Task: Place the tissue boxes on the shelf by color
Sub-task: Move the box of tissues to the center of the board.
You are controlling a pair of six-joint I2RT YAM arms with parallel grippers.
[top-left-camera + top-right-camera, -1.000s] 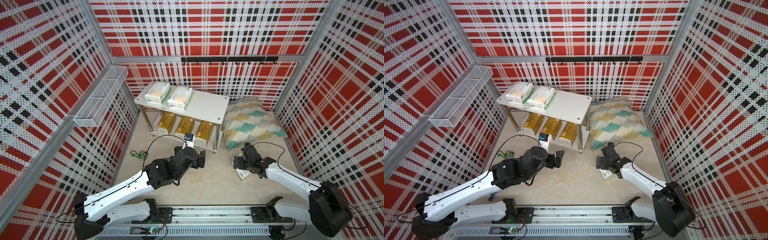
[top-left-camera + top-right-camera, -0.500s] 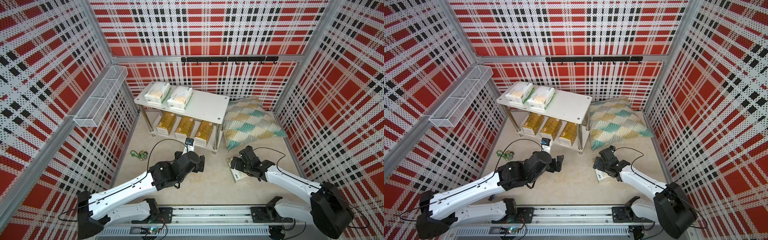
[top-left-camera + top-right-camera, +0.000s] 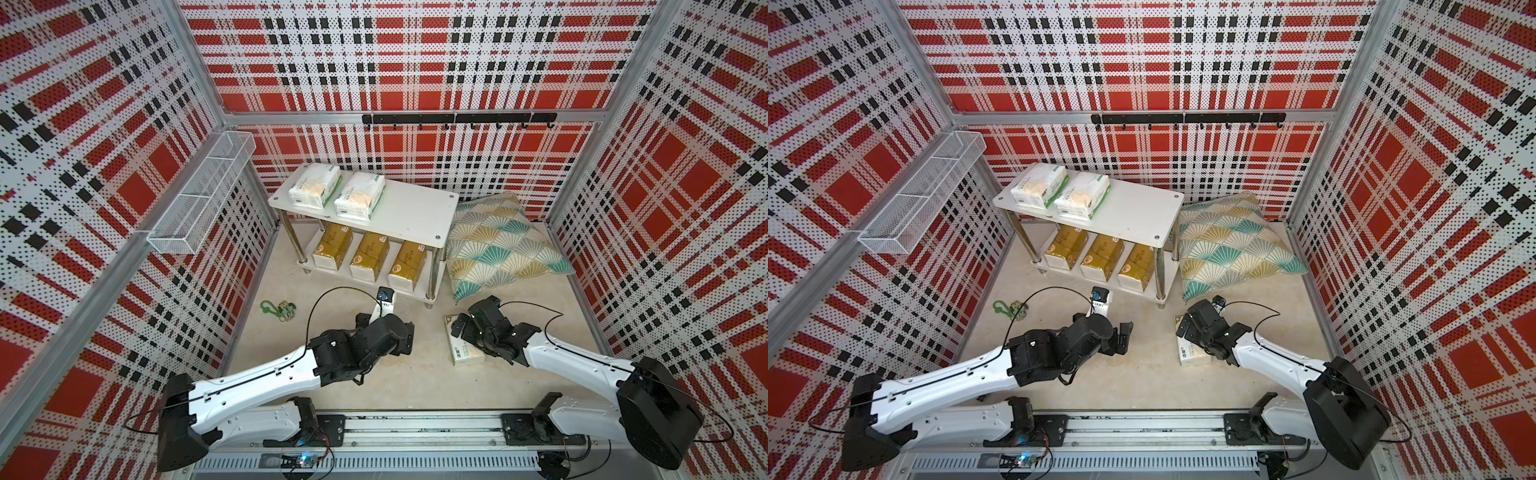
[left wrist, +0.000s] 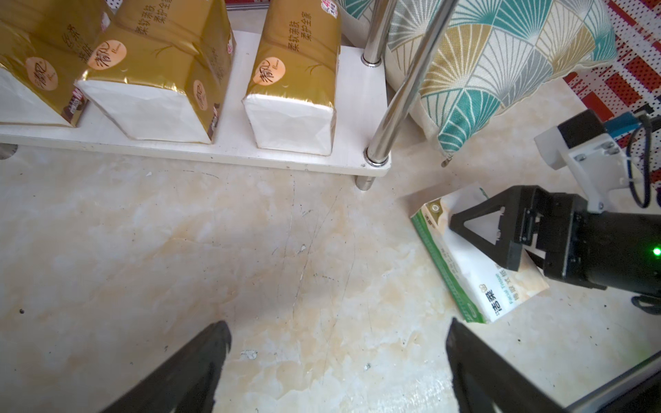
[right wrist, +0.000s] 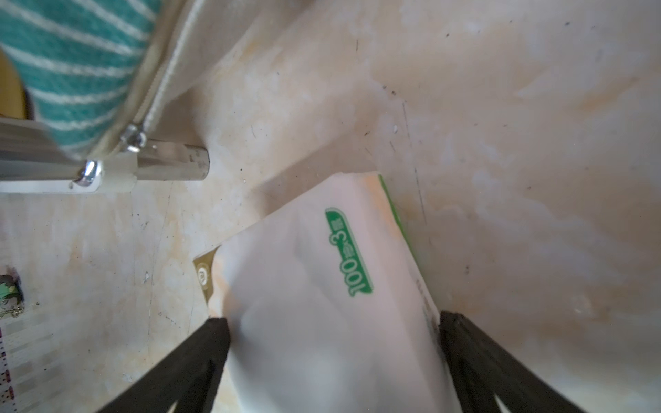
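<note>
The shelf [image 3: 411,208] stands at the back. Two white tissue boxes [image 3: 314,185] [image 3: 359,195] lie on its top board. Three gold ones [image 3: 332,245] [image 3: 370,255] [image 3: 407,264] sit on the lower board [image 4: 229,146]. Another white tissue box [image 3: 459,353] lies on the floor in front of the pillow. My right gripper [image 3: 463,328] is down over it, and in the right wrist view its fingers [image 5: 214,343] stand open on both sides of that box [image 5: 322,286]. My left gripper [image 4: 336,329] hangs open and empty over bare floor in front of the shelf.
A teal-and-gold pillow [image 3: 498,245] leans right of the shelf. A white wire basket [image 3: 199,195] hangs on the left wall. A green key ring [image 3: 276,309] lies on the floor at left. A black hook rail [image 3: 457,118] runs along the back wall.
My left arm has drawn back from the shelf toward the front. My right gripper has shifted left, and the white tissue box on the floor has moved with it.
</note>
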